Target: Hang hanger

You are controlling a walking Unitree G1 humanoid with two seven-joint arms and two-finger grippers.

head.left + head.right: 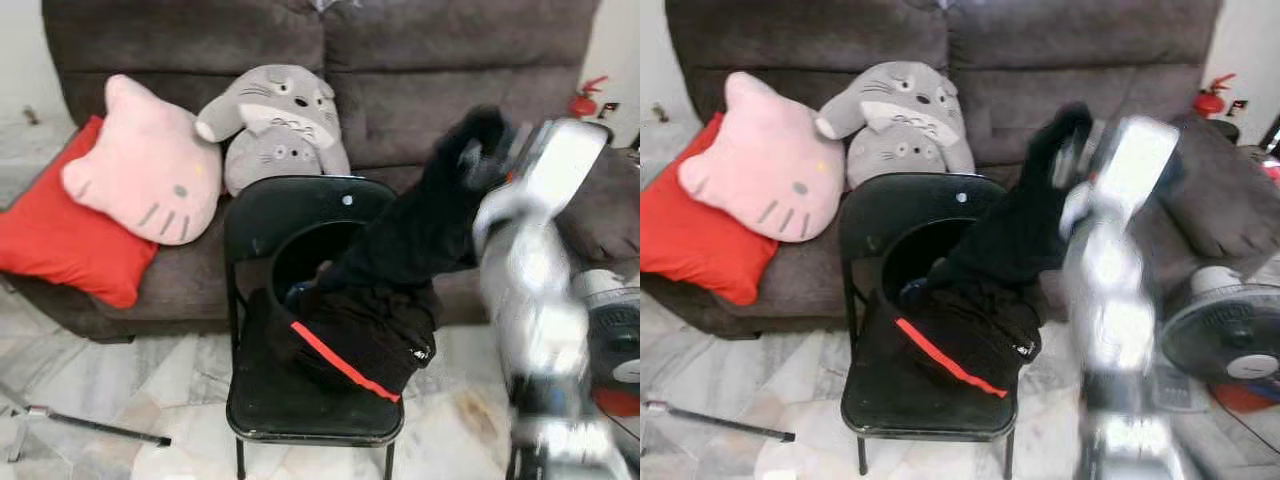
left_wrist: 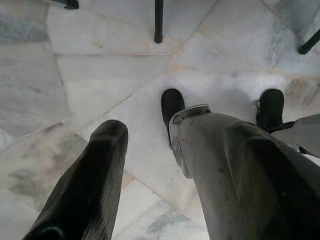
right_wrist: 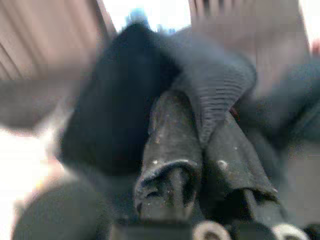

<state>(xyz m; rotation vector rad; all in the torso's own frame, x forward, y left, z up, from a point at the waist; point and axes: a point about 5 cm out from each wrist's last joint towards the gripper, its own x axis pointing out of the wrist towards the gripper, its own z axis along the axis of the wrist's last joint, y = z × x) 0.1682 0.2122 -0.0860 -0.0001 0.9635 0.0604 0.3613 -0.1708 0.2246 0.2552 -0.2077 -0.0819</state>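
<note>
A black garment [image 1: 380, 300] with a red stripe lies heaped on the seat of a black folding chair [image 1: 300, 215]. One end of it is drawn up and to the right, off the chair. My right gripper [image 1: 482, 148] is raised beside the chair's right side and is shut on that upper end. In the right wrist view the two fingers [image 3: 170, 145] stand close together with ribbed black cloth [image 3: 220, 90] pinched between them. The right arm is blurred. My left gripper [image 2: 165, 165] hangs low over the marble floor, its fingers [image 2: 90, 185] apart and holding nothing.
Behind the chair stands a grey sofa [image 1: 420, 70] with a red cushion [image 1: 60, 230], a pink cat cushion [image 1: 150, 165] and a grey plush [image 1: 275, 125]. A fan [image 1: 1225, 330] stands at the right. A thin rod [image 1: 90, 425] lies on the floor at left.
</note>
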